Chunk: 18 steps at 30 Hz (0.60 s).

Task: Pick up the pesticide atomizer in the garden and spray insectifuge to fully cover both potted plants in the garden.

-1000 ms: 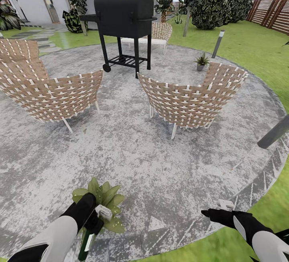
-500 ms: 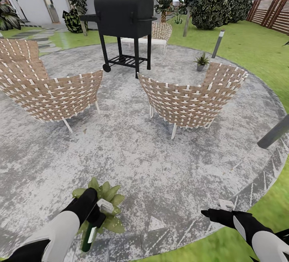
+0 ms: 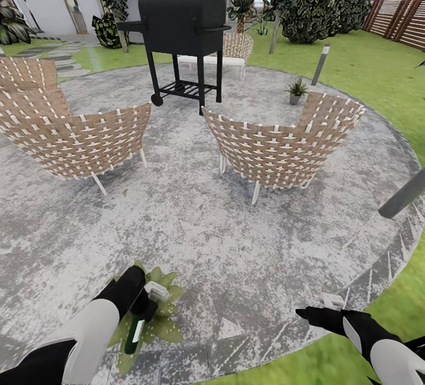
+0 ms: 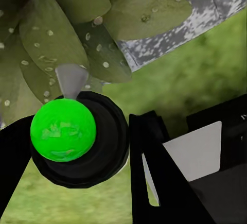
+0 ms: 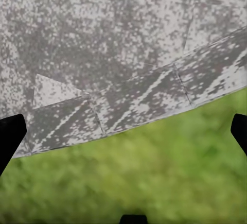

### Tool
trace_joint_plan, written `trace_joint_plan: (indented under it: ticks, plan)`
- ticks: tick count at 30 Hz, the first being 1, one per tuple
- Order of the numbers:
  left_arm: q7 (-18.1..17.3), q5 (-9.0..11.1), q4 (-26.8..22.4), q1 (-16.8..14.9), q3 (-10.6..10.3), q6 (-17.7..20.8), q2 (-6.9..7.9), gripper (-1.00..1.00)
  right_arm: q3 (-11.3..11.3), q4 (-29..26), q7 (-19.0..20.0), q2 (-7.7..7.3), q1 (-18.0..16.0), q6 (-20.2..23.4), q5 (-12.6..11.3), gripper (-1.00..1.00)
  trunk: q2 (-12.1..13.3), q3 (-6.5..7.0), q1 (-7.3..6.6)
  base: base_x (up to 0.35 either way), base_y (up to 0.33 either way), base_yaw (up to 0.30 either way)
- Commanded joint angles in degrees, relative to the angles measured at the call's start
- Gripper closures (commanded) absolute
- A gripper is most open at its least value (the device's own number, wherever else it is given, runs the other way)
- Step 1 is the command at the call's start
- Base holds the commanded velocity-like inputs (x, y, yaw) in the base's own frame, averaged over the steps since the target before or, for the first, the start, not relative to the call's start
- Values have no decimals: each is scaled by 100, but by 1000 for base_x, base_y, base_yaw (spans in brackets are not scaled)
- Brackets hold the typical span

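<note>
My left gripper (image 3: pixel 145 305) is shut on the pesticide atomizer (image 3: pixel 136 331), a dark bottle with a pale label, held tilted just over the near potted plant (image 3: pixel 160 309) at the patio's front edge. In the left wrist view the atomizer's dark nozzle head (image 4: pixel 98 147) carries a bright green dot and points at broad leaves (image 4: pixel 51 44) speckled with droplets; a black finger (image 4: pixel 154 177) lies beside it. The second potted plant (image 3: pixel 296 89) stands far across the patio, behind the right chair. My right gripper (image 3: pixel 308 313) hangs open and empty over the patio rim.
Two woven chairs (image 3: pixel 77 137) (image 3: pixel 277 146) stand mid-patio, a black grill (image 3: pixel 183 25) behind them. A grey bollard lamp (image 3: pixel 320 64) stands near the far plant and a slanted grey post (image 3: pixel 404 195) at the right. Lawn (image 3: pixel 378 72) rings the paving, with a slatted fence (image 3: pixel 401 19) at the far right.
My left arm has carried the atomizer a little forward and to the right, further over the near plant's leaves. The right arm and the view have stayed still.
</note>
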Motion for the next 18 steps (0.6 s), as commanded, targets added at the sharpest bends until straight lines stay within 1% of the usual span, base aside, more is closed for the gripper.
trace_joint_plan:
  ticks: [1, 6, 8, 9, 12, 18]
  plan:
    - [-44, -64, -10, -17, 41, 17, -6, 100, -49, -10, 37, 3, -2, 32, 50, -100, -2, -4, 0, 0, 0, 0]
    - [-96, -56, -11, -125, 41, 26, -6, 100, -49, -13, 37, 2, -2, 32, 48, -100, -2, -4, 0, 0, 0, 0]
    - [-284, -61, -15, -140, 41, 125, -6, 100, -49, -16, 37, 3, -2, 32, 46, -100, -2, -4, 0, 0, 0, 0]
    - [-470, -62, -47, -167, 41, 244, -6, 100, -49, -17, 35, 3, -2, 32, 49, -100, -2, -4, 0, 0, 0, 0]
    - [-770, -71, -291, -209, 41, 382, -6, 100, -49, -17, 35, 2, -2, 32, 49, -100, -2, -4, 0, 0, 0, 0]
    - [-873, -81, -445, -221, 41, 420, -6, 100, -49, -14, 38, 1, -2, 32, 52, -100, -2, -4, 0, 0, 0, 0]
